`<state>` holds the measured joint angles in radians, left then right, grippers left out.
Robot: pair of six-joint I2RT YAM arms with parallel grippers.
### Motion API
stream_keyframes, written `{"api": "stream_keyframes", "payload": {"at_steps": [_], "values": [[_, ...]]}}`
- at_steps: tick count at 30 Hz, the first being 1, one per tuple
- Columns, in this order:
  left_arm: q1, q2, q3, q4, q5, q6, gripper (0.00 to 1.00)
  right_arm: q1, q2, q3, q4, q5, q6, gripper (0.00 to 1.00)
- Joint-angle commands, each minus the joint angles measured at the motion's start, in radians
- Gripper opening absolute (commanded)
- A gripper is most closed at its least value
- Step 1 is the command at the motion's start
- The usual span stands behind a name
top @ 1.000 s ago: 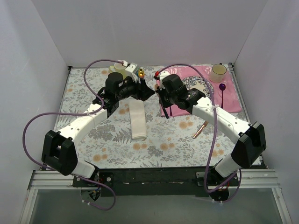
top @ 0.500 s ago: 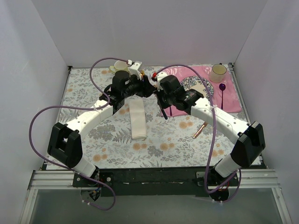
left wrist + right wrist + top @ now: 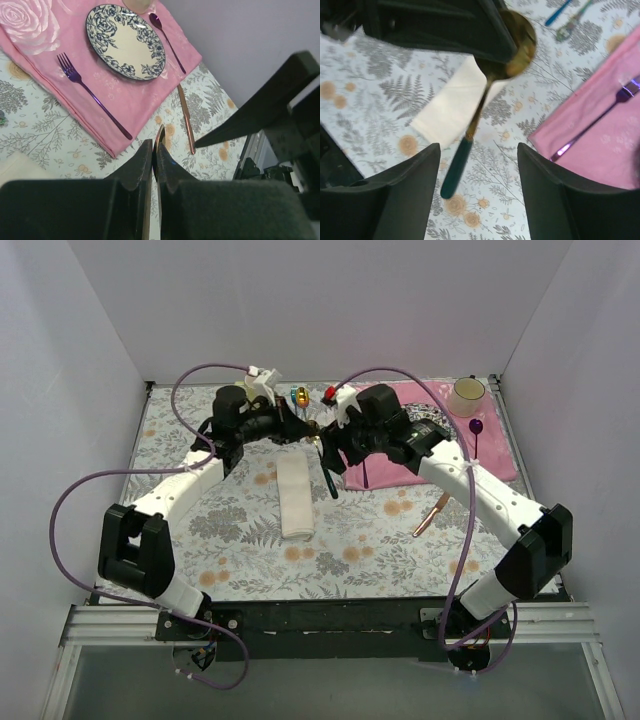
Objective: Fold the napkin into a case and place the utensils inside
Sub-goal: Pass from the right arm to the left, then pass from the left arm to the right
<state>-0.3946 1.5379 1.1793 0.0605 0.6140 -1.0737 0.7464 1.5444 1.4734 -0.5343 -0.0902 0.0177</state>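
My left gripper (image 3: pixel 155 156) was pinched tight on the spoon with a gold bowl and teal-green handle (image 3: pixel 520 50). Its fingers were clamped across the bowl's edge, so the spoon hung bowl-up with the handle pointing down and toward the near side. My right gripper (image 3: pixel 478 150) sat just right of it, fingers spread wide and gripping nothing. In the wrist view the handle showed in the gap between them, apparently touching neither.

The cream-white cloth napkin (image 3: pixel 293 498) lay folded into a narrow strip on the table, just near of my left gripper and slightly left of the hanging handle. Its long axis ran near to far. The spoon's handle ran roughly the same way, with its teal tip over the table just right of the strip's far end. I could not tell which end or edge of the strip opened as a pocket. I judged the left arm the nearer one for bringing the spoon to it.

The slim copper-coloured knife (image 3: pixel 430 517) lay well to the right of the napkin, near of the pink rose-printed placemat (image 3: pixel 500 455). It was angled from near-left to far-right beside my right forearm, so the empty right gripper seemed better placed for it.
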Motion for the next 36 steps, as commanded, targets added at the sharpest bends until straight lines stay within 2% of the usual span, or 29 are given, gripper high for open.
{"api": "stream_keyframes", "payload": {"at_steps": [1, 3, 6, 9, 14, 18, 21, 22, 24, 28, 30, 32, 33, 34, 35, 36], "values": [[0.127, -0.078, -0.069, 0.143, 0.337, -0.149, 0.00, -0.133, -0.061, 0.029, -0.018, -0.375, -0.030, 0.72], [0.145, -0.079, -0.093, 0.241, 0.398, -0.210, 0.00, -0.179, -0.069, -0.021, 0.020, -0.576, 0.003, 0.70], [0.157, -0.068, -0.106, 0.346, 0.433, -0.308, 0.00, -0.182, -0.046, -0.033, 0.054, -0.734, 0.037, 0.73], [0.157, -0.048, -0.092, 0.378, 0.435, -0.350, 0.00, -0.182, -0.023, -0.032, 0.103, -0.815, 0.088, 0.75], [0.160, -0.036, -0.096, 0.481, 0.446, -0.430, 0.00, -0.179, 0.039, -0.005, 0.074, -0.798, 0.110, 0.78], [0.160, -0.039, -0.104, 0.484, 0.420, -0.414, 0.00, -0.168, 0.059, -0.010, 0.112, -0.838, 0.156, 0.72], [0.158, -0.035, -0.109, 0.509, 0.412, -0.428, 0.00, -0.165, 0.074, -0.010, 0.126, -0.841, 0.177, 0.58], [0.158, -0.032, -0.110, 0.506, 0.409, -0.427, 0.00, -0.165, 0.083, -0.005, 0.131, -0.847, 0.186, 0.50], [0.158, -0.035, -0.118, 0.509, 0.402, -0.416, 0.00, -0.163, 0.091, 0.008, 0.140, -0.853, 0.202, 0.46], [0.157, -0.039, -0.124, 0.501, 0.380, -0.402, 0.00, -0.159, 0.115, 0.036, 0.142, -0.887, 0.209, 0.61], [0.157, -0.038, -0.129, 0.502, 0.379, -0.402, 0.00, -0.154, 0.115, 0.039, 0.142, -0.887, 0.209, 0.54], [0.157, -0.039, -0.135, 0.529, 0.377, -0.416, 0.00, -0.156, 0.123, 0.041, 0.142, -0.888, 0.212, 0.35], [0.157, -0.036, -0.132, 0.526, 0.377, -0.416, 0.00, -0.154, 0.126, 0.042, 0.139, -0.887, 0.214, 0.10], [0.158, -0.033, -0.119, 0.504, 0.377, -0.405, 0.00, -0.156, 0.126, 0.042, 0.137, -0.884, 0.214, 0.02], [0.157, -0.030, -0.109, 0.475, 0.371, -0.387, 0.06, -0.156, 0.128, 0.042, 0.135, -0.878, 0.214, 0.01], [0.158, -0.036, -0.096, 0.440, 0.362, -0.350, 0.21, -0.154, 0.128, 0.044, 0.134, -0.878, 0.215, 0.01]]}}
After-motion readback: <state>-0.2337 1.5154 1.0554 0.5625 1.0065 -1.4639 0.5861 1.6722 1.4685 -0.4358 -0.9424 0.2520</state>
